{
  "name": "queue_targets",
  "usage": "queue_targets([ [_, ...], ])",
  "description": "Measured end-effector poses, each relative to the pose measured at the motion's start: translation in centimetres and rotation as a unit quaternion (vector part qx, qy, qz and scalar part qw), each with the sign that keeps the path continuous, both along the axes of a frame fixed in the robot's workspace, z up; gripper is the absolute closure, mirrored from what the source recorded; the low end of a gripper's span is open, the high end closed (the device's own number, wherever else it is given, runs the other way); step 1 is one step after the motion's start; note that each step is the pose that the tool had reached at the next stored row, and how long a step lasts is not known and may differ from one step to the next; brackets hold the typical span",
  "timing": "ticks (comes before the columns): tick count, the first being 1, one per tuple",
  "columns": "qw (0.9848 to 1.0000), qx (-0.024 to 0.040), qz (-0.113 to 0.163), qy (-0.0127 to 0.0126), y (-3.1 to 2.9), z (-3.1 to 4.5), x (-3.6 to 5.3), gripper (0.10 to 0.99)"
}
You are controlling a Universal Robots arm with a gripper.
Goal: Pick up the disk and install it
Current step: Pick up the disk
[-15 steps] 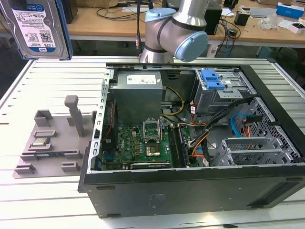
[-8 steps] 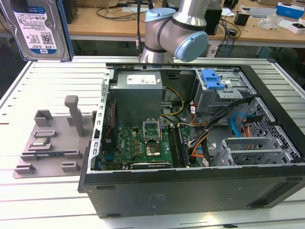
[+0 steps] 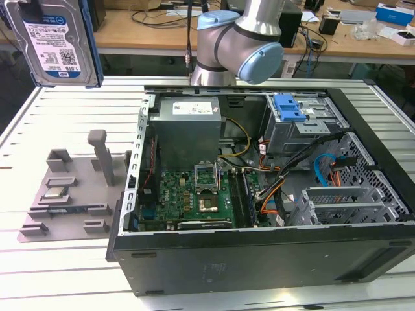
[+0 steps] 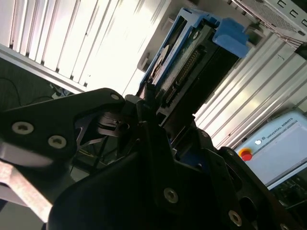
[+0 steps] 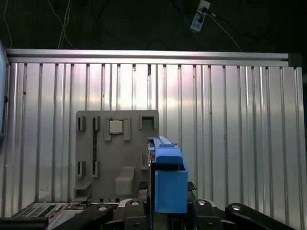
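Note:
The disk, a silver hard drive with a white-and-blue label and blue side rails, hangs high in the air at the exterior view's upper left, above the slatted table. In the first wrist view the disk is seen edge-on, its blue rail standing up between the black fingers of my gripper. The second wrist view shows the disk's connector end reaching out from the gripper, which is shut on it.
An open computer case lies on the table at the exterior view's right, with a motherboard and a blue-latched drive bay. A grey fixture plate holds a small processor chip. The arm's base stands behind the case.

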State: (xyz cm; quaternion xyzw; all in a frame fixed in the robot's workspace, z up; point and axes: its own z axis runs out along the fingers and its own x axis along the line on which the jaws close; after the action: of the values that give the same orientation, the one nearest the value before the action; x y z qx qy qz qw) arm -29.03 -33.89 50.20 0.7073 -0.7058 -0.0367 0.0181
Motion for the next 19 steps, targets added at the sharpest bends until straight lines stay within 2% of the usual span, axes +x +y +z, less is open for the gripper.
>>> queue_targets([
  [3,1.0,0.0,0.0,0.0,0.0,-0.01,1.75,0.722],
  [7,1.0,0.0,0.0,-0.0001,0.0,-0.03,3.32,0.722],
  [10,1.0,0.0001,0.0,-0.0001,0.0,-0.06,3.9,0.722],
  [13,1.0,0.0,0.0,0.0,0.0,-0.07,5.15,0.722],
  [19,1.0,0.0001,0.0,-0.0001,0.0,-0.08,6.4,0.722],
])
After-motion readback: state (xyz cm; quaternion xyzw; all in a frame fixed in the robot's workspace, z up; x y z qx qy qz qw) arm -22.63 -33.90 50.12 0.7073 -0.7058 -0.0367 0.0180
